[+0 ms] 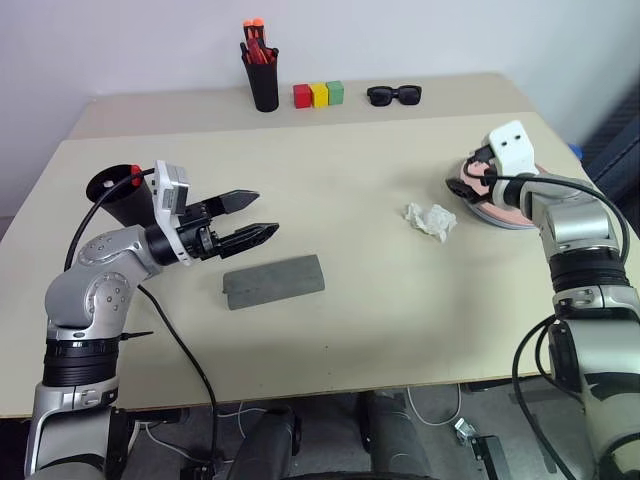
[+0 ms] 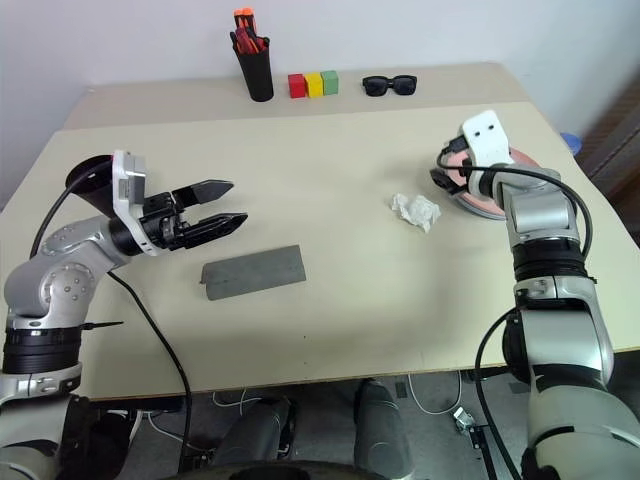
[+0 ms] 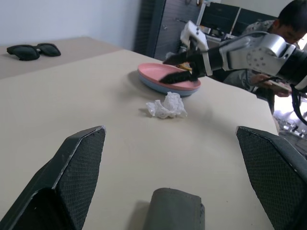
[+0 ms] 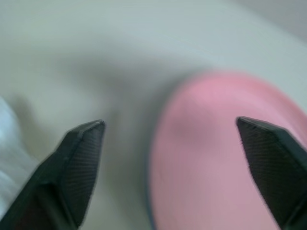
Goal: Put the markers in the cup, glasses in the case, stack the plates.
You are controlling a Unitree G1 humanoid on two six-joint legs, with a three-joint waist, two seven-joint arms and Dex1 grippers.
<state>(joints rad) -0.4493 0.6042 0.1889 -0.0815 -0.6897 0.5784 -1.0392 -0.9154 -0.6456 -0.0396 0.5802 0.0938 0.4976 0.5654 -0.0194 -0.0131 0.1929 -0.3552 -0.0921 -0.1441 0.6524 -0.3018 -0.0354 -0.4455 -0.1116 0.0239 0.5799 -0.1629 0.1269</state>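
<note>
plates point(image 3: 169, 80) sit stacked on the right side of the tabletop point(image 1: 370, 300), pink on top of light blue, and the right tool point(image 3: 175, 67) hangs just over the pink one with its fingers apart and nothing between them. by the look of it the stack is done. these are light, stiff, smooth plastic, likely to slide if nudged; the rim is the place to pinch, if they need moving at all.

left tool point(image 1: 248, 217), fingers wide apart and empty, points level across the tabletop, just above and behind the grey case point(image 1: 273, 281), which lies shut. the case looks rigid with a fabric grain, so it should grip well across its narrow width. i cannot tell whether the glasses are inside. the black cup point(image 1: 120, 195) stands behind the left arm, something red showing at its rim, probably a marker cap.

a crumpled tissue point(image 1: 431, 220) lies between case and plates, near the plates. along the far edge: a pen holder point(image 1: 263, 75), three coloured blocks point(image 1: 318, 94), sunglasses point(image 1: 394, 95). tabletop is pale, matte, bare elsewhere. a person sits beyond the right edge, seen in the left wrist view.
</note>
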